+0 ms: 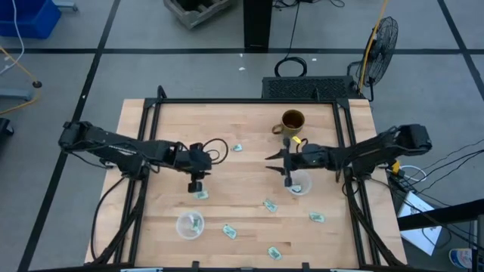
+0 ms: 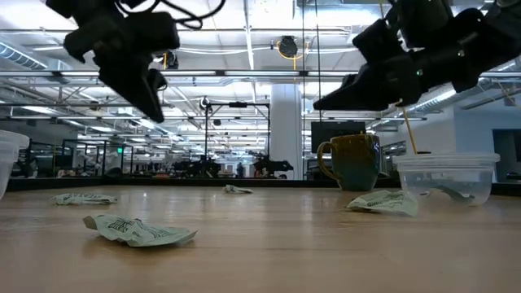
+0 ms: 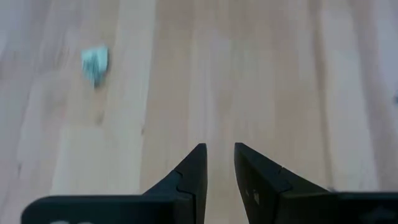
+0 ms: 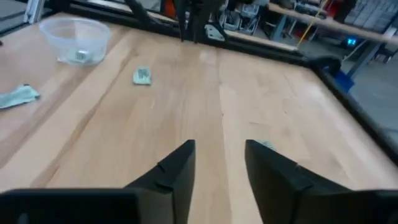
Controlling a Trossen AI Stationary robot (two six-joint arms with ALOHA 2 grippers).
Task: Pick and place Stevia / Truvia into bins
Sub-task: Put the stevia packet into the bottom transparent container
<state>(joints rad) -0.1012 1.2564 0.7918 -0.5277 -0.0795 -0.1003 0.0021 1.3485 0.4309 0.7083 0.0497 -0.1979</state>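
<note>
Crumpled paper packets (image 1: 200, 194), two clear plastic cups, brown mug, wooden table (image 1: 242, 219)

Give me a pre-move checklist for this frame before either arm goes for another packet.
1. Left gripper empty, fingers slightly apart: ok.
2. Right gripper empty, open: ok.
3. Packet lying flat just beyond the left gripper, unobstructed: ok.
4. Left cup upright, one packet inside: ok.
5. Right cup upright beside the right gripper: ok; contents: a packet.
6. Brown mug clear of both arms: ok.
</note>
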